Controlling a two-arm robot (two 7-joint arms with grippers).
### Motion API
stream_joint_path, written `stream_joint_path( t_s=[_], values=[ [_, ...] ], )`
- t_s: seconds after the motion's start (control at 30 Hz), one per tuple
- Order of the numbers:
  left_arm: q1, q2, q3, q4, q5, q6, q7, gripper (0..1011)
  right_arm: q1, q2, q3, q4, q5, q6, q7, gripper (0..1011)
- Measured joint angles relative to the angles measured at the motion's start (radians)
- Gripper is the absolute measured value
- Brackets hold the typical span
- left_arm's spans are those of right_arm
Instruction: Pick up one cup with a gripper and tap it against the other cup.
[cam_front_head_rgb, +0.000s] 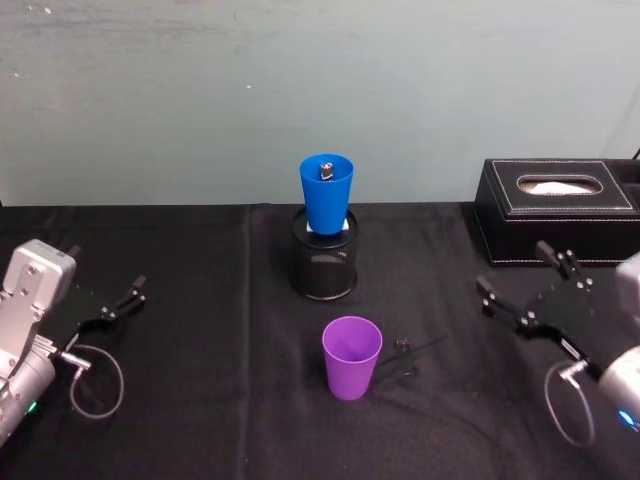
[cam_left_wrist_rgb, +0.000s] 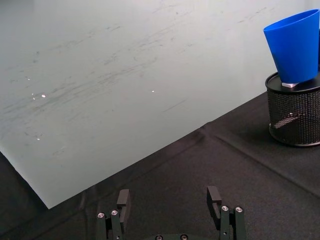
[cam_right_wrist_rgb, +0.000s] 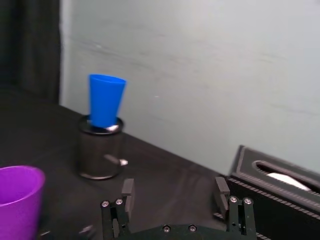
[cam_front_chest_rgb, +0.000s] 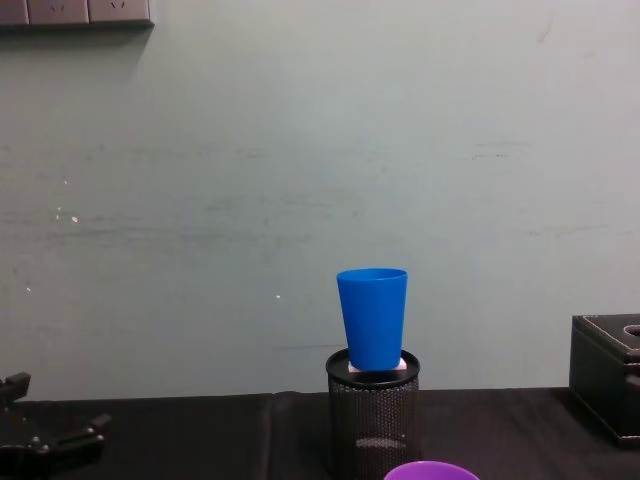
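While both arms sit low at the table's sides, the purple cup (cam_front_head_rgb: 351, 357) stands upright, mouth up, on the black cloth (cam_front_head_rgb: 200, 400) near the front middle, with nothing gripping it. We see the blue cup (cam_front_head_rgb: 326, 195) farther back, almost in line with it and well apart. It stands upright on top of the black mesh holder (cam_front_head_rgb: 323, 265), with a small white piece showing under its base.

Our left gripper (cam_front_head_rgb: 125, 298) lies low over the cloth at the left edge, well away from both cups. Its fingers (cam_left_wrist_rgb: 123, 200) are spread apart with nothing between them, and they point toward the wall, with the holder off to one side.

Our right gripper (cam_front_head_rgb: 520, 278) hovers at the right, in front of the black tissue box (cam_front_head_rgb: 556, 210) and to the right of the purple cup, not touching either. Its fingers (cam_right_wrist_rgb: 221, 190) are likewise spread wide and hold nothing. From its wrist we see the purple cup near, and the blue cup on the holder beyond.

Just right of the purple cup lies a small dark thing (cam_front_head_rgb: 405, 358) that we cannot make out.
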Motion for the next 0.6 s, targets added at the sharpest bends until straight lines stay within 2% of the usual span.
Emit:
stream_joint_path(
  t_s=[0.1, 0.27, 0.3, 0.33, 0.43, 0.6],
  values=[
    [0.000, 0.000, 0.000, 0.000, 0.000, 0.000, 0.000, 1000, -0.051, 0.040, 0.027, -0.028, 0.076, -0.030, 0.093, 1003],
    [0.000, 0.000, 0.000, 0.000, 0.000, 0.000, 0.000, 1000, -0.104, 0.090, 0.045, -0.045, 0.150, -0.053, 0.213, 1003],
    [0.000, 0.000, 0.000, 0.000, 0.000, 0.000, 0.000, 1000, -0.115, 0.105, 0.045, -0.045, 0.170, -0.056, 0.256, 1003],
    [0.000, 0.000, 0.000, 0.000, 0.000, 0.000, 0.000, 1000, -0.115, 0.105, 0.045, -0.045, 0.170, -0.056, 0.256, 1003],
    [0.000, 0.000, 0.000, 0.000, 0.000, 0.000, 0.000, 1000, -0.118, 0.132, 0.028, -0.031, 0.212, -0.052, 0.379, 1002],
    [0.000, 0.000, 0.000, 0.000, 0.000, 0.000, 0.000, 1000, -0.093, 0.143, -0.011, -0.023, 0.206, -0.033, 0.484, 1003]
  ],
)
